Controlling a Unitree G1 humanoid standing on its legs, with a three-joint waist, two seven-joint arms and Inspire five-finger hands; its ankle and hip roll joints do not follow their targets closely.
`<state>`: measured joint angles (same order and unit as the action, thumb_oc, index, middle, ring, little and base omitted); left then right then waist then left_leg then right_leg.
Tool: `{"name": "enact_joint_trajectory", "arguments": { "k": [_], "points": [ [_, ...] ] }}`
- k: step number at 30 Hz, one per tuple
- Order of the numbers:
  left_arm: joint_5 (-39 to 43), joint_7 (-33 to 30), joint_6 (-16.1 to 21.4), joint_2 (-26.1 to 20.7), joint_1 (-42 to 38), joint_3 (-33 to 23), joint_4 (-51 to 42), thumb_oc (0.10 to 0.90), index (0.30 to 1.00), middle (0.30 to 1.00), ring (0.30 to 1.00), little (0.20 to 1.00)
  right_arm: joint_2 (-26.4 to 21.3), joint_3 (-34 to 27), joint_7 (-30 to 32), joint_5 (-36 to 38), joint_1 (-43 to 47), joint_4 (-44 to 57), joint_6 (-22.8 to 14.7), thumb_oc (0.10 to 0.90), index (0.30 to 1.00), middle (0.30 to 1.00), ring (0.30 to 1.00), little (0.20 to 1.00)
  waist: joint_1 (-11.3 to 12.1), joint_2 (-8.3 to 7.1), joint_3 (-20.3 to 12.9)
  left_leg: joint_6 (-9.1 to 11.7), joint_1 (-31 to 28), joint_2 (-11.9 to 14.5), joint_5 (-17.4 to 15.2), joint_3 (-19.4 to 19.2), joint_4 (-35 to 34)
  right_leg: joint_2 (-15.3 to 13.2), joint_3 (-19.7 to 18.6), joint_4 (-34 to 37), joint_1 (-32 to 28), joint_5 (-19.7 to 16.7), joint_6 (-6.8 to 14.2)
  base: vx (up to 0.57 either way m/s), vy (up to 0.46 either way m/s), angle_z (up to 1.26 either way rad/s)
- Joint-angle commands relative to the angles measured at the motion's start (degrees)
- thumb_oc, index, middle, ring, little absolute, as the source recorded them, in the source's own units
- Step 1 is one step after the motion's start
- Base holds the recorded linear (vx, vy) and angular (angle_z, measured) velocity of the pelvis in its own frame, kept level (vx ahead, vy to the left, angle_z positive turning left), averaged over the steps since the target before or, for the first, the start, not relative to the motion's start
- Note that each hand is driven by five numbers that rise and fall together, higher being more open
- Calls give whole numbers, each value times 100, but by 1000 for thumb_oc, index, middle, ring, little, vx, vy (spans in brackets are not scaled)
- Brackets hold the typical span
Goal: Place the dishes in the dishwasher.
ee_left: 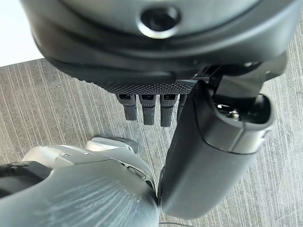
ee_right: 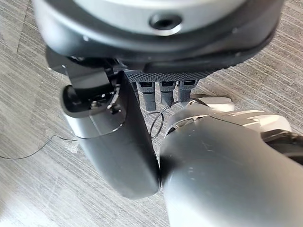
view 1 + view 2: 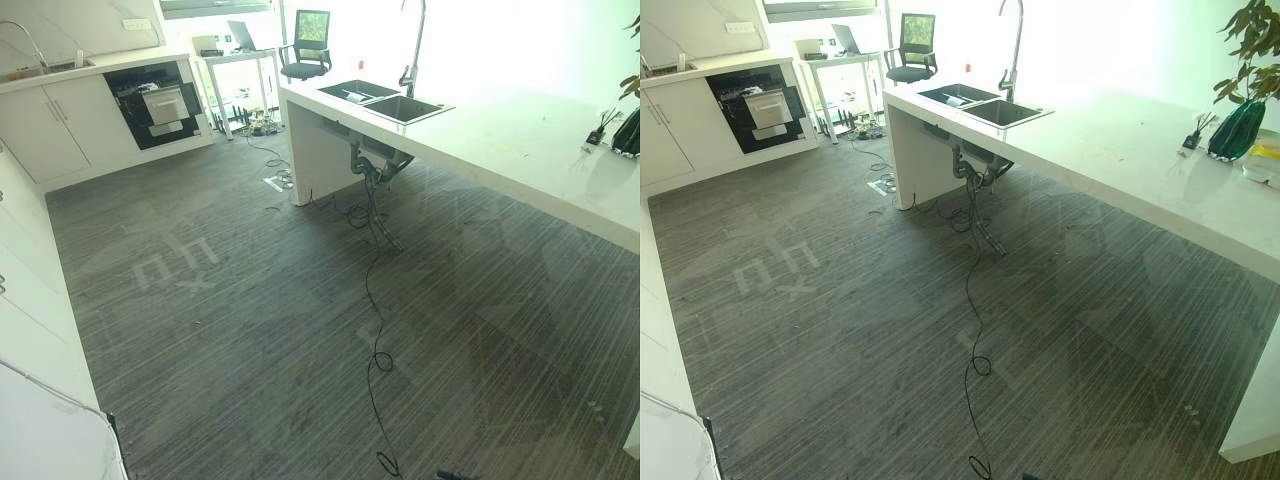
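Fingers (image 1: 148, 109) of the left hand (image 1: 156, 71) and right hand (image 2: 161, 61) hang straight, empty, above grey striped floor (image 3: 280, 340); black built-in dishwasher (image 3: 155, 103) stands across the room.

No legible text, labels or nos. on anything in view.

You are getting strong daylight from the far side of the room, and it is washing out the wall behind the white counter (image 3: 1120, 140) and bleaching the countertop itself. The grey floor (image 3: 300, 330) is carrying faint pale reflections across its planks. Under the counter, shade is darkening the pipes (image 3: 372, 170). In the wrist views, the close hands are blurring softly.
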<state>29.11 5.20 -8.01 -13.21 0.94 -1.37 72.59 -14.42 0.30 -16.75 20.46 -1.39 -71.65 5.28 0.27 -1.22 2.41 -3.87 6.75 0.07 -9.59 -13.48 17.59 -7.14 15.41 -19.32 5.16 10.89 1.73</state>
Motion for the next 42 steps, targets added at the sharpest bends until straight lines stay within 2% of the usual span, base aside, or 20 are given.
{"name": "enact_joint_trajectory", "arguments": {
  "k": [1, 4, 11, 21, 26, 29, 31, 33, 36, 39, 41, 42],
  "points": [
    [120, 151, 121, 64, -131, -92, -48, 800, 900, 900, 900, 900, -56, 54, -85, -60, 13, -113, -24, 800, 900, 900, 900, 900, 21, 67, 1, 434, -417, 254, -739, 36, -41, -9, 105, 213, -222, 136, 469, 0, 0, 0],
    [202, 166, 56, 46, -148, -75, -61, 800, 900, 900, 900, 900, -72, 42, -147, 31, 23, -120, -41, 800, 900, 900, 900, 900, 24, 80, -5, 432, -419, 252, -743, 36, -41, -15, 120, 213, -226, 139, 472, -4, -1, 6],
    [144, 102, 224, 100, -82, -64, 57, 800, 900, 900, 900, 900, -41, 33, -113, -28, -3, -171, -67, 800, 900, 900, 900, 900, 33, 65, -7, 431, -426, 253, -746, 11, -41, -19, 141, 213, -232, 140, 471, -2, -3, 2],
    [116, 107, 279, 92, -51, -45, 22, 800, 900, 900, 900, 900, -24, 53, -59, -126, -21, -165, -94, 800, 900, 900, 900, 900, 15, 71, 17, 422, -437, 254, -749, 2, -41, 0, 122, 213, -228, 140, 462, 8, -9, 0],
    [379, 179, 299, 51, -114, -70, -181, 800, 900, 900, 900, 900, -56, 131, -72, 115, 70, 85, -431, 800, 900, 900, 900, 900, 12, 87, 62, 445, -463, 283, -734, -7, -41, 1, 152, 213, -261, 141, 436, 21, -49, 3],
    [504, 250, 438, 56, -114, -81, -325, 800, 900, 900, 900, 900, -65, 137, -107, 354, 94, 390, -619, 800, 900, 900, 900, 900, -8, 95, 73, 457, -461, 296, -728, 4, -41, 19, 151, 213, -265, 154, 415, 13, -73, 1],
    [630, 183, 714, 76, -75, -120, -496, 800, 900, 900, 900, 900, -71, 134, -125, 448, 66, 682, -839, 800, 900, 900, 900, 900, -19, 92, 76, 471, -453, 300, -714, 34, -41, 46, 138, 213, -261, 162, 398, 29, -109, 1],
    [727, 151, 789, 69, -45, -173, -653, 800, 900, 900, 900, 900, -97, 135, -119, 516, 46, 911, -869, 800, 900, 900, 900, 900, -23, 87, 91, 482, -455, 302, -707, 52, -41, 61, 130, 213, -265, 167, 388, 31, -94, 0],
    [993, 334, 1097, 57, 84, -316, -1371, 800, 900, 900, 900, 900, -177, 191, 0, 646, -61, 1983, -848, 800, 900, 900, 900, 900, -26, 65, 162, 511, -451, 310, -650, 104, -41, 127, 93, 213, -254, 185, 326, 41, -158, -1],
    [1234, 470, 1308, 59, 285, -359, -2067, 800, 900, 900, 900, 900, -220, 159, 92, 604, -282, 2876, -876, 800, 900, 900, 900, 900, -10, 42, 268, 540, -481, 293, -534, 121, -41, 167, 91, 213, -249, 182, 267, 26, -148, -1],
    [1359, 508, 1453, 76, 412, -412, -2416, 800, 900, 900, 900, 900, -260, 124, 141, 548, -409, 3357, -894, 800, 900, 900, 900, 900, 21, -27, 369, 574, -588, 204, -333, 93, -41, 146, 59, 213, -268, 185, 215, 72, -175, -2],
    [1446, 555, 1572, 67, 548, -458, -2728, 800, 900, 900, 900, 900, -366, 107, 179, 536, -532, 3879, -849, 800, 900, 900, 900, 900, 117, -231, 530, 650, -658, 0, 280, 140, -41, 14, -70, 213, -292, 199, 134, 80, -215, -5]
  ]
}}
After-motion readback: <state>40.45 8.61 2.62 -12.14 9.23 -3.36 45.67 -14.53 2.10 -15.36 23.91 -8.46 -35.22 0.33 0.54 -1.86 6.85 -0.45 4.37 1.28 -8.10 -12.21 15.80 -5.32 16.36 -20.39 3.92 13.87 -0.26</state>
